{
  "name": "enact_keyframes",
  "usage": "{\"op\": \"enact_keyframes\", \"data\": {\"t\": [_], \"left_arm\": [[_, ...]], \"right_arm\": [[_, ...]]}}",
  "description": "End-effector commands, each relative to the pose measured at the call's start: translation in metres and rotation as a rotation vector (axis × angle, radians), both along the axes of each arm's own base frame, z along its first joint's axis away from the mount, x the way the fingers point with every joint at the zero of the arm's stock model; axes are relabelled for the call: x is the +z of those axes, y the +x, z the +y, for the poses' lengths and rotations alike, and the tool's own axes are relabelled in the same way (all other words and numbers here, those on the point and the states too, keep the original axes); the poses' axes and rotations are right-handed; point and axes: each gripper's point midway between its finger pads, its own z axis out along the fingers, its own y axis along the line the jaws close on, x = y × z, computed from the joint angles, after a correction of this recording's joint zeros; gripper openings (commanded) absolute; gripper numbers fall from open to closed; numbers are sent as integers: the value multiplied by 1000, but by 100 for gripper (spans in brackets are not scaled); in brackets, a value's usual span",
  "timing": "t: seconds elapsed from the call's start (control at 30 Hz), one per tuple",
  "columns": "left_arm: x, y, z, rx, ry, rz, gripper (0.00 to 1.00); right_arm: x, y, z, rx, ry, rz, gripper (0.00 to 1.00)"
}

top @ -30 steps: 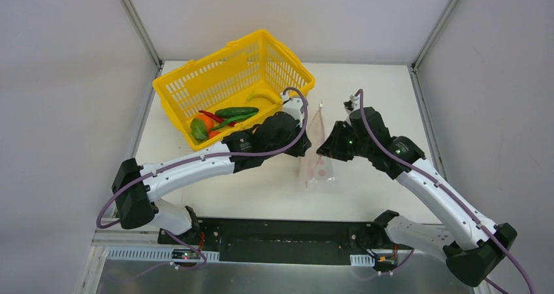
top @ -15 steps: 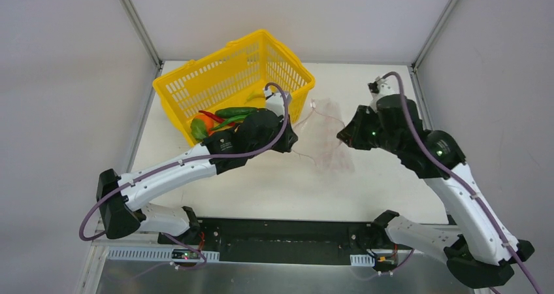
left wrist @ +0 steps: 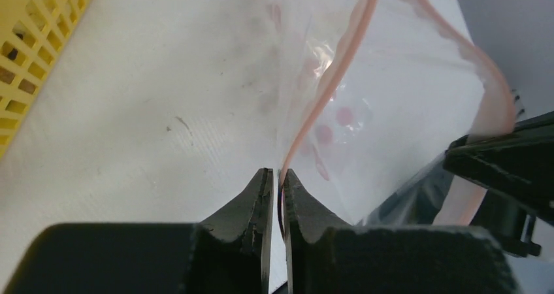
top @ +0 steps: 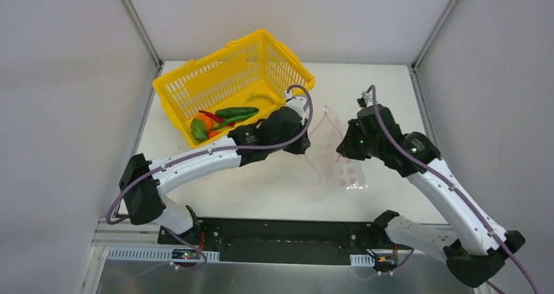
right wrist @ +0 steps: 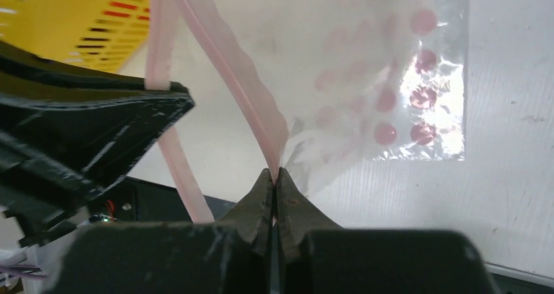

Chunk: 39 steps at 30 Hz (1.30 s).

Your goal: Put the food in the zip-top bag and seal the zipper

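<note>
**A:** Where's the bag (top: 340, 160)?

**B:** It's up between the two arms, just right of the basket (top: 196, 85). Its dotted lower end seems to lie on the bench (top: 261, 186). The left fingers (left wrist: 264, 186) are just opening around one lip of the zipper (left wrist: 326, 88). The right fingers (right wrist: 271, 186) are clenched on the opposite lip. The mouth gapes between them.

**A:** And the food (top: 235, 112)?

**B:** It's all in the basket. I can see none in the bag.

**A:** So the step is spreading the mouth. How should it be done?

**B:** Draw the lips apart slowly and evenly, and keep both grips firm. The film is thin and slick, so a jerk could slip a lip out or tear it at the corner.

**A:** How wide?

**B:** I'd say wide enough for a pepper to pass without catching the strip. After that, stop. If it's stretched taut, the mouth flattens into a slit again.

**A:** One arm has to fetch the food, though.

**B:** Yes, probably the left, as it's the one near the basket. Before it lets go, tilt the opening upward and let the bag's weight settle on the bench. That way the mouth may stay open on a single grip.
</note>
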Motion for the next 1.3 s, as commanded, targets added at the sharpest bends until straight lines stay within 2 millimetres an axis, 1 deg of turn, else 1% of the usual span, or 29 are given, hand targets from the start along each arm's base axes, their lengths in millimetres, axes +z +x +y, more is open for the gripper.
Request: {"op": "enact_keyframes", "data": {"t": [0.0, 0.07, 0.1, 0.17, 0.23, 0.33, 0.4, 0.47, 0.53, 0.6, 0.7, 0.8, 0.87, 0.97, 1.1, 1.2, 1.27], "left_arm": [[-17, 15, 15, 103, 31, 31, 14], [-24, 16, 21, 121, 43, 39, 21], [-24, 16, 22, 123, 46, 39, 26], [-20, 16, 24, 115, 49, 34, 40], [-12, 14, 24, 100, 44, 26, 54], [4, 10, 26, 69, 35, 2, 67], [19, 5, 25, 32, 11, -18, 74], [36, -1, 27, -16, -5, -43, 79], [47, -6, 32, -39, 2, -63, 82], [55, -10, 37, -61, 12, -77, 85], [70, -16, 39, -97, -4, -102, 87], [82, -18, 45, -104, -15, -141, 89], [93, -12, 59, -64, 6, -189, 92], [111, 3, 88, 7, 45, -236, 97], [131, 31, 137, 119, 112, -269, 99], [135, 58, 177, 201, 186, -269, 99], [130, 76, 198, 223, 247, -251, 99]], "right_arm": [[-16, 21, 19, -38, 61, -7, 0], [-19, 25, 25, -33, 76, -7, 0], [-19, 27, 27, -31, 85, -8, 0], [-18, 30, 32, -33, 108, -13, 0], [-16, 32, 37, -28, 136, -22, 0], [-15, 35, 42, -33, 158, -23, 0], [-16, 37, 43, -39, 157, -19, 0], [-17, 38, 44, -41, 157, -15, 0], [-18, 40, 44, -46, 160, -21, 0], [-18, 41, 45, -46, 162, -22, 0], [-21, 43, 48, -40, 162, -14, 0], [-21, 44, 50, -36, 167, -14, 0], [-21, 44, 51, -32, 171, -14, 0], [-21, 43, 52, -24, 176, -13, 0], [-20, 41, 52, -17, 180, -15, 0], [-19, 39, 51, -13, 181, -20, 0], [-18, 38, 51, -7, 186, -23, 0]]}}
